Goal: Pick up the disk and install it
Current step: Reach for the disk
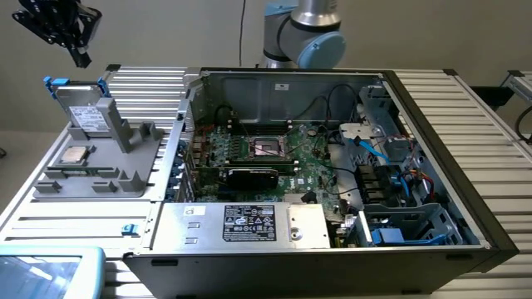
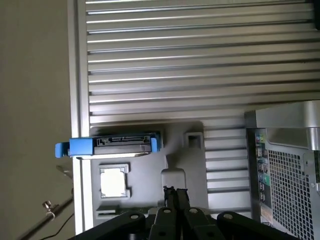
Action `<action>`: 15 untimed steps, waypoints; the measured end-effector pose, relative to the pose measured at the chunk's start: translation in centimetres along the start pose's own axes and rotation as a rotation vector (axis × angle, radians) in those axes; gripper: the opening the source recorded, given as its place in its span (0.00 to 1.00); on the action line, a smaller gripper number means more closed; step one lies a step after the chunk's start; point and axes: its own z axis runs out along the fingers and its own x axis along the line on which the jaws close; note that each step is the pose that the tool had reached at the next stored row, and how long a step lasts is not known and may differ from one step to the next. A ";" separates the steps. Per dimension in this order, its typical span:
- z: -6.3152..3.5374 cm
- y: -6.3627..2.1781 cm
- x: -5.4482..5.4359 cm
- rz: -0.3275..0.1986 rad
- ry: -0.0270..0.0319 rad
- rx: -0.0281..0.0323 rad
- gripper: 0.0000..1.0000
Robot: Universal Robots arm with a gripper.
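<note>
Silver-grey metal disk [image 1: 83, 112] with blue plastic rails stands upright in the grey moulded fixture [image 1: 91, 187], left of frame; black gripper [image 1: 80, 56] hangs clenched, empty, upper left; a clean pick needs jaws centred over the disk's top edge.

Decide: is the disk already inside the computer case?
No, the disk stands upright in the grey holder outside the case.
</note>
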 end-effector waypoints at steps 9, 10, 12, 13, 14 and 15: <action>0.17 0.74 4.1 0.000 0.0008 0.0001 0.11; 0.22 0.81 4.6 0.000 0.0006 0.0000 0.11; 0.33 0.94 5.5 0.000 0.0008 0.0001 0.11; 0.42 1.01 6.0 0.000 0.0007 0.0001 0.11; 0.54 1.07 6.4 0.000 0.0007 0.0000 0.11; 0.71 1.14 6.9 0.000 0.0007 0.0000 0.11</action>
